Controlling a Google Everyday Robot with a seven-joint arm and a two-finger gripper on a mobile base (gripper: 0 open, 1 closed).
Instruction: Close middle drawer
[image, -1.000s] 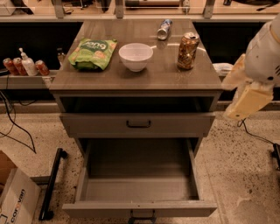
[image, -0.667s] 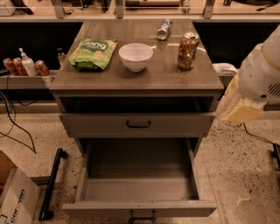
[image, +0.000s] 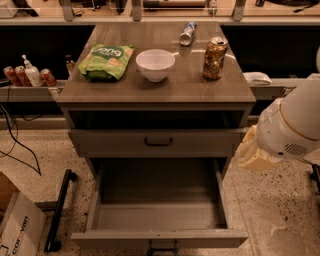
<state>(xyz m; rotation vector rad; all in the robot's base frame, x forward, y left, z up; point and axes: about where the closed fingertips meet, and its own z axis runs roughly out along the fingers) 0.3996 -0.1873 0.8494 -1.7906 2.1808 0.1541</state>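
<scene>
— So, what has moved in the last second?
— Only the arm. The gripper has dropped lower and drifted left. It now hangs just beside the cabinet's right side, about level with the upper drawer. I cannot tell whether it is spread or closed.
— And the middle drawer?
— Unmoved. It is pulled far out toward the camera, with its dark handle at the bottom edge. The gripper is well apart from that front, so I judge this an approach, with the push not begun.
— Anything in the way?
— Nothing lies inside the drawer to block it. The green snack bag, white bowl, upright soda can and tipped can sit on the cabinet top. A cardboard box and black bar lie on the floor to the left.
</scene>
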